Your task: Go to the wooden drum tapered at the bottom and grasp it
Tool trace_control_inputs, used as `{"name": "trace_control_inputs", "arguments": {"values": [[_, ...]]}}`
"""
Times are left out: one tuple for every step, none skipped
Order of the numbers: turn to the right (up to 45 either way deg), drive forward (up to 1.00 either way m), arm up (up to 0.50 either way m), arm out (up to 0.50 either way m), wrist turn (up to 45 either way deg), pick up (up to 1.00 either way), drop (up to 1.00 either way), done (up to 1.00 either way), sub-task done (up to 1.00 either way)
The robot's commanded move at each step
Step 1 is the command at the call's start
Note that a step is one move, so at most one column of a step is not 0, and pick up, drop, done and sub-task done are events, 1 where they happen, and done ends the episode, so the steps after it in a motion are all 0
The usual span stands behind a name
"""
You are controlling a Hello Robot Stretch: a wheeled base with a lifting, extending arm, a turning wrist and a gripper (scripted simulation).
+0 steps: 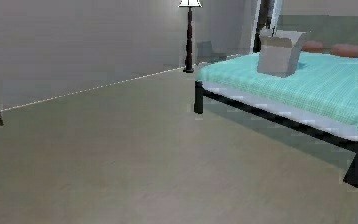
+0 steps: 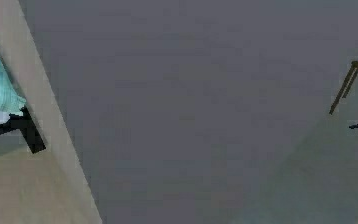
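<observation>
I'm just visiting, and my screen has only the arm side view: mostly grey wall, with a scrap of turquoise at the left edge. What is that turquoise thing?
Observer: It's a bed with a turquoise cover on a dark frame. In the forward view it lies at the right.
Operator: Is anything lying on it?
Observer: A cardboard box with its flaps up sits on the cover, toward the far end.
Operator: And what's past the bed?
Observer: A floor lamp with a dark pole and a white shade stands just beyond the bed's far corner.
</observation>
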Motion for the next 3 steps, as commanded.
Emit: {"name": "trace_control_inputs", "arguments": {"values": [[-3.0, 0.0, 0.0, 0.0, 0.0, 0.0, 0.0, 0.0, 0.0], [0.0, 1.0, 0.0, 0.0, 0.0, 0.0, 0.0, 0.0, 0.0], [0.0, 1.0, 0.0, 0.0, 0.0, 0.0, 0.0, 0.0, 0.0]]}}
